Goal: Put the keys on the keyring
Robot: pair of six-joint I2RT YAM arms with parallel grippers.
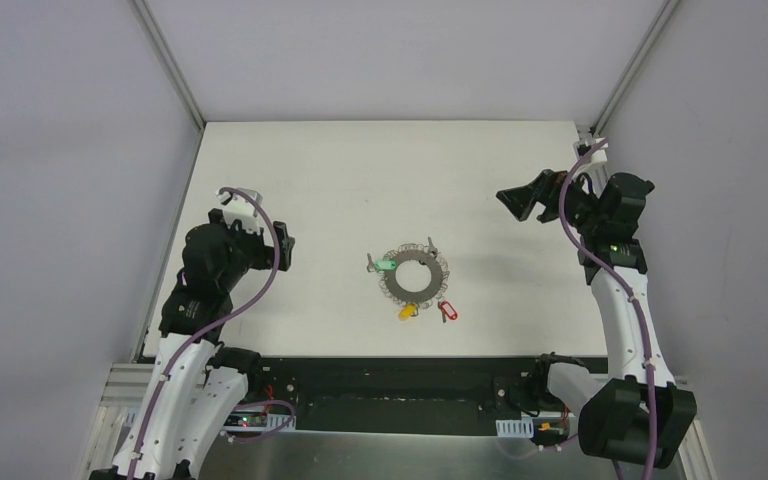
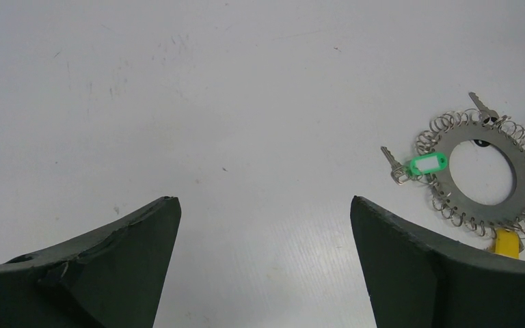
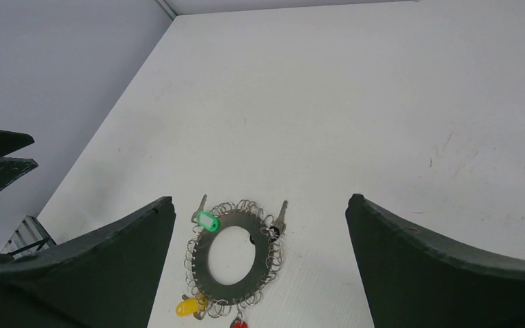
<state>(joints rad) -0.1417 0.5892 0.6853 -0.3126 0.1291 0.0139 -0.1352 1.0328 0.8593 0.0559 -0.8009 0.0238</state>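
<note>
You cannot tell from any view whether the small keys are threaded through the coils of the large flat grey metal keyring (image 1: 397, 284) or only lie against its scalloped wire rim; they are too tiny to read. In the right wrist view the red-tagged key (image 3: 238, 323) is clipped by the frame's 6 o'clock edge. In the left wrist view it is barely a sliver at 3 o'clock, and the yellow-tagged key (image 2: 507, 242) is half hidden behind a finger.

Only the top view shows all the coloured tags whole: the green-tagged key (image 1: 387, 265) at the ring's 10 o'clock, yellow at 6, red at 5. The wrist views make clear a silver dark-headed key (image 3: 280, 213) at the ring's 1 o'clock, which is a mere speck from above.

The keyring lies flat near the middle of the white counter (image 1: 310, 180). Your left gripper (image 1: 284, 246) hangs wide apart at its 9 o'clock, well clear. Your right gripper (image 1: 518, 200), equally wide, sits at its 2 o'clock, also well apart. Neither holds anything.
</note>
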